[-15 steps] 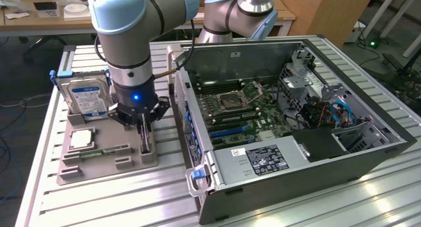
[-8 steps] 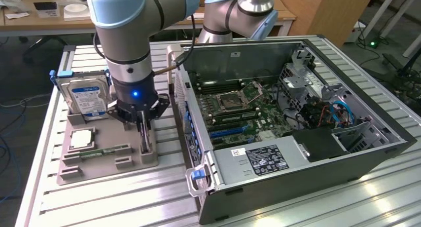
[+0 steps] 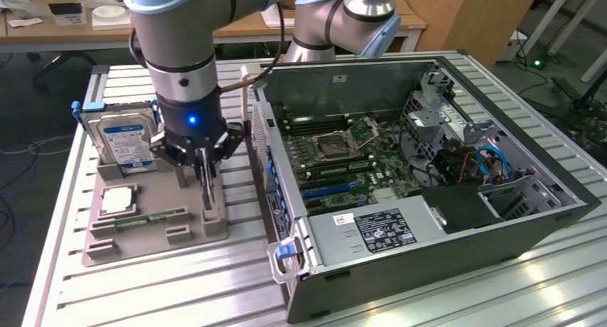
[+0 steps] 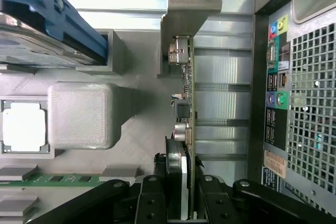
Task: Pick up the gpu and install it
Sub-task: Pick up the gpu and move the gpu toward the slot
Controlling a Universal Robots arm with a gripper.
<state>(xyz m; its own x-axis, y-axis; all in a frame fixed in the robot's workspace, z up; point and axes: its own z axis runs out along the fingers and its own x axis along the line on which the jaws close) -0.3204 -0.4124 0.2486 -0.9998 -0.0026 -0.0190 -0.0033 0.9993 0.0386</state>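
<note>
Jaws stand partly closed on the gpu (image 4: 188, 93). One black finger (image 4: 152, 203) lies against the cooler face and the other against the bare board face, so the card looks gripped rather than merely straddled.

The gpu stands on edge in the grey tray (image 3: 142, 234), on the side of the tray nearest the computer case (image 3: 531, 220). It seems to be seated in its slot, not raised.

Its long axis runs parallel to the case's rear wall. It leads away from the jaws toward the silver bracket (image 4: 186, 3) at the far end, so the hold is at the end opposite the bracket.

The arm (image 3: 180, 50) comes straight down beside the case, wrist vertical and tool pointing at the bench (image 3: 190, 291).
</note>
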